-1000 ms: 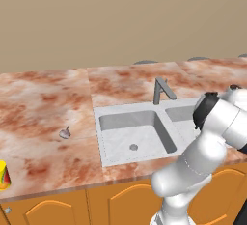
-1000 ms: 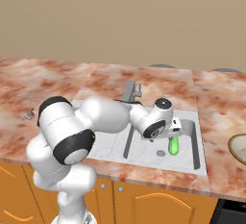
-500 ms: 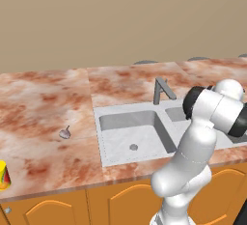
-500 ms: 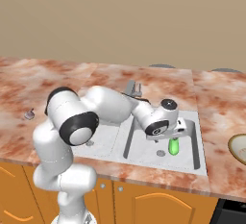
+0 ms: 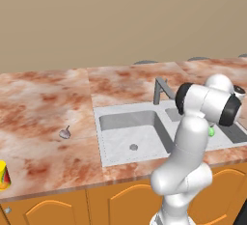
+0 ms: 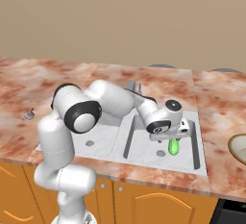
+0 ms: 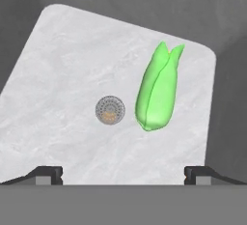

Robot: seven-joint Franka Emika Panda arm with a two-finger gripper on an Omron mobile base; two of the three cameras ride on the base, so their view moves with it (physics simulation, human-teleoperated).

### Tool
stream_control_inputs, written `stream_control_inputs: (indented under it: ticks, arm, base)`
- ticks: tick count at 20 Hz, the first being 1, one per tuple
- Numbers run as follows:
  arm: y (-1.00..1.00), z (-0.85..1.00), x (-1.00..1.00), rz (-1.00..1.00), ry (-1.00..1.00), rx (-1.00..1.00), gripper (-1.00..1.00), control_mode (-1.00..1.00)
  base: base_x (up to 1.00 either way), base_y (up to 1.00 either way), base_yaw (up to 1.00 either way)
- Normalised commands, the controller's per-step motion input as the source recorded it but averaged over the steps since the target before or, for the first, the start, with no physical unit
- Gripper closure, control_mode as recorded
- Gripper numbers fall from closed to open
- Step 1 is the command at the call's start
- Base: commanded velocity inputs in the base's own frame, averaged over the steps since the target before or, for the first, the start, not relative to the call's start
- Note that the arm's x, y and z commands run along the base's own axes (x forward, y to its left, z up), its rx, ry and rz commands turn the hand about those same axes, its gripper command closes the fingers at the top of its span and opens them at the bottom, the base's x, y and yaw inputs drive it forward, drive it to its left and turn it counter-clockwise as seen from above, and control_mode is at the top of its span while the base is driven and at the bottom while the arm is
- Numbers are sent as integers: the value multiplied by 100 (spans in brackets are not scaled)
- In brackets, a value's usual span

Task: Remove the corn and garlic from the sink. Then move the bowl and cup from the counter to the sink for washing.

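The green corn (image 7: pixel 157 93) lies on the floor of the sink's right basin, beside the round drain (image 7: pixel 110 110). My gripper (image 6: pixel 177 134) hangs just above the corn (image 6: pixel 174 146), open, with nothing between its fingertips (image 7: pixel 46 173). From the left base view only a sliver of the corn (image 5: pixel 211 132) shows past my arm. The small garlic (image 5: pixel 65 133) rests on the counter left of the sink (image 5: pixel 102 137). At the counter's front left corner stands the yellow cup (image 5: pixel 4 175). The beige bowl (image 6: pixel 239 149) sits on the counter at the far right, cut by the frame edge.
The angular grey tap (image 5: pixel 161 89) rises behind the divider between the basins. My arm's elbow and upper links reach over the left basin (image 6: pixel 91 143). Marble counter (image 5: pixel 43 103) spreads to the left of the sink, with orange cabinet doors below.
The arm's elbow and shoulder links have swung round while the open hand stayed low over the right basin. The corn has not moved.
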Motion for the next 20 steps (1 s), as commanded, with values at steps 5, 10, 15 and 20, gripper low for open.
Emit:
stream_control_inputs:
  ticks: [5,10,15,20]
  arm:
    - [-6,-16,21,0,0,0,-100,-100]
    - [-9,-17,19,-1,0,0,-100,-100]
    - [-12,-16,15,-4,0,1,-100,-100]
    - [-9,-16,16,-7,0,2,-100,-100]
  base:
    - [0,0,0]
    - [0,0,0]
    - [0,0,0]
    - [0,0,0]
